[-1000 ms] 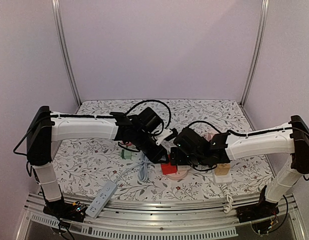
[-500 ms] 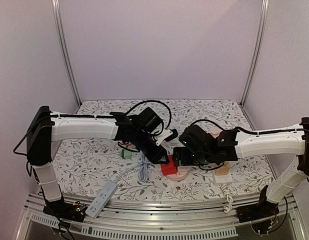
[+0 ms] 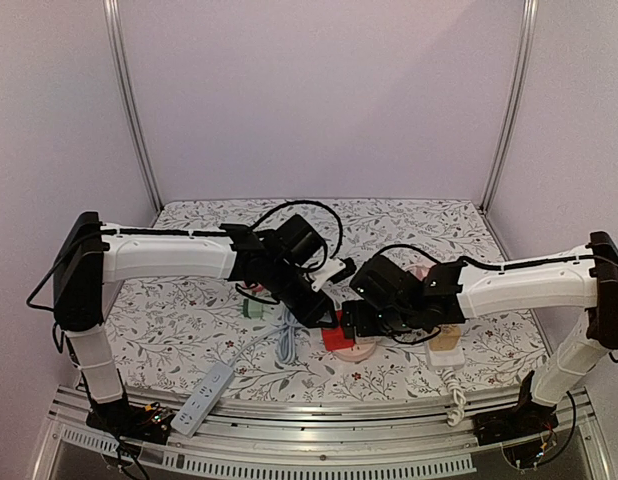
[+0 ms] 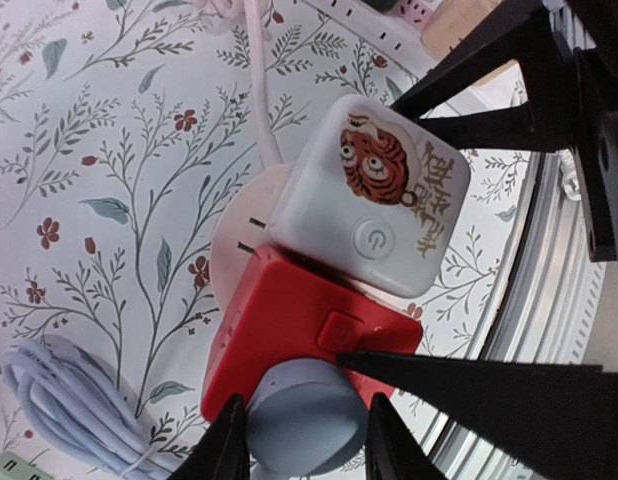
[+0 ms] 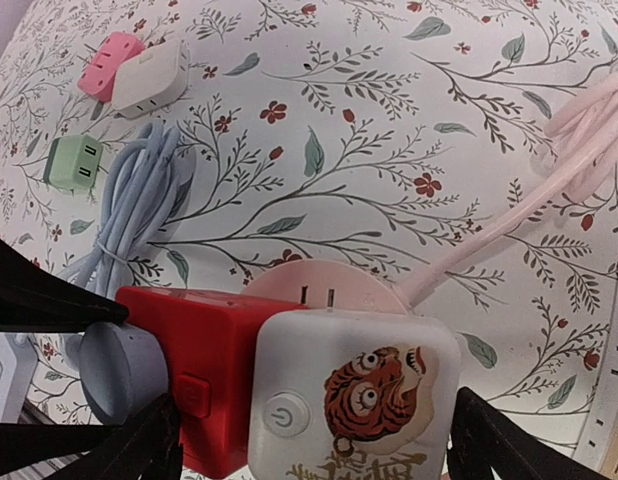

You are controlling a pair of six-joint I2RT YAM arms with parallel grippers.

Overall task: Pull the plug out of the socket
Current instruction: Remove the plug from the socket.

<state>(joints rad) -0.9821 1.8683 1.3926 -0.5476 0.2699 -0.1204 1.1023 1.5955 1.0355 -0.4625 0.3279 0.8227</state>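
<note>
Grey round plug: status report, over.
Left gripper shut on grey round plug, seated in red cube socket. Right gripper open, straddling socket, white tiger cube. Blue cable coil nearby.

Red adapter (image 5: 204, 340), tiger charger (image 5: 359, 390) and cable coil (image 5: 139, 190) crowd the right claw (image 5: 314, 445).

The surface (image 3: 179, 320) wears a white cloth printed with grey-green sprigs and small red flowers. Near its middle lies a round pale pink socket disc (image 5: 319, 283), its pink cable (image 5: 509, 225) running off to the right. Just left of the disc rests a bundled pale blue cord (image 5: 139, 200). Beside that is a small green adapter (image 5: 74, 163), and farther back a pink adapter (image 5: 109, 55) touches a white one (image 5: 154, 78). A long white power strip (image 3: 204, 397) lies at the near left edge.
</note>
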